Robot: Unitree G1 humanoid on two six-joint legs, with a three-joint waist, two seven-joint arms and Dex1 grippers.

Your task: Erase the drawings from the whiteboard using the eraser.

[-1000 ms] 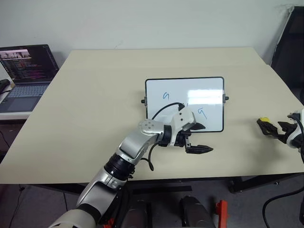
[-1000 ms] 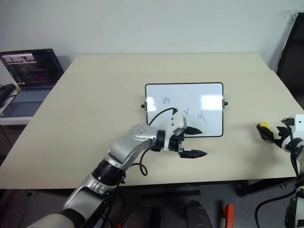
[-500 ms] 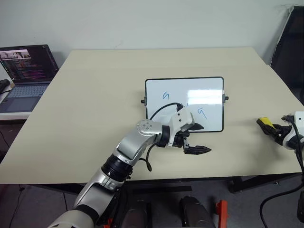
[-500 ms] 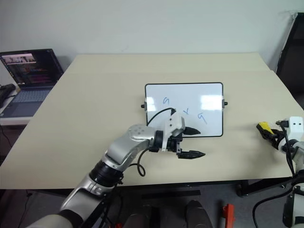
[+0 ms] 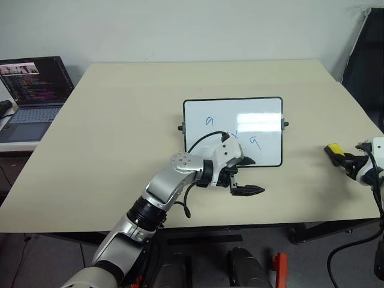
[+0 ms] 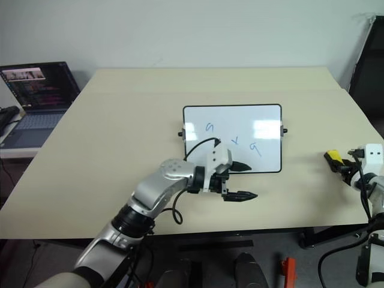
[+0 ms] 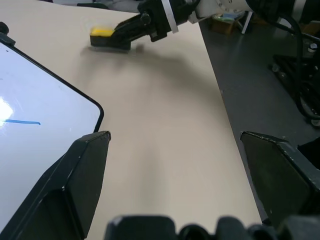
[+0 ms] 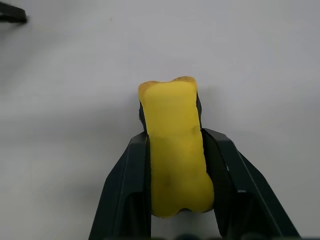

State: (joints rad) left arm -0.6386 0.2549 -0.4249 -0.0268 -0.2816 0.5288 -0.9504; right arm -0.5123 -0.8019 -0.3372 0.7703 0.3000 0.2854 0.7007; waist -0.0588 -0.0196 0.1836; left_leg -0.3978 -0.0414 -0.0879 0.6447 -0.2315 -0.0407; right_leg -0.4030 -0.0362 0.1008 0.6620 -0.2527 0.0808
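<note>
Right wrist view: right gripper clamped on eraser, long axis along the fingers, low over the table's right edge. Left gripper spread apart beside board. Board, drawings lie well to eraser's left, slightly farther.

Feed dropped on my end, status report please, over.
Right gripper shut on the eraser, right of the whiteboard. Left gripper open at the board's near edge. Drawings unerased. Nothing lying between eraser and board.

Plain room, beige table
White wall behind; open laptop on a side desk; grey floor.
</note>
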